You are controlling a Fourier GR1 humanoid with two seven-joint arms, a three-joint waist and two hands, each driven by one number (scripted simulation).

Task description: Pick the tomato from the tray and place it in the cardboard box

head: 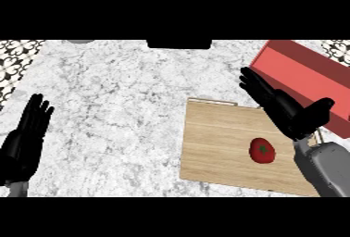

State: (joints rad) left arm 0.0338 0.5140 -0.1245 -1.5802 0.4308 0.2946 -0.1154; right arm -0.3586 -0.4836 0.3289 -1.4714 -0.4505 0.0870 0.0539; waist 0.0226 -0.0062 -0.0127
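Note:
A red tomato (262, 150) with a green stem spot lies on the wooden tray (219, 148) at the right of the counter. My right hand (287, 111) hovers open above the tray's far right corner, fingers straight and pointing up-left, thumb spread toward the red box (308, 74). The tomato sits just below and left of that hand, apart from it. The box at the upper right looks red, with a flat inner floor and a darker rim. My left hand (26, 139) rests open at the left edge, fingers up.
The marble counter (116, 106) stretches wide to the left of the tray. A dark object (179, 44) sits at the counter's far edge, centre. Patterned tiles (17, 55) show beyond the counter's upper left corner.

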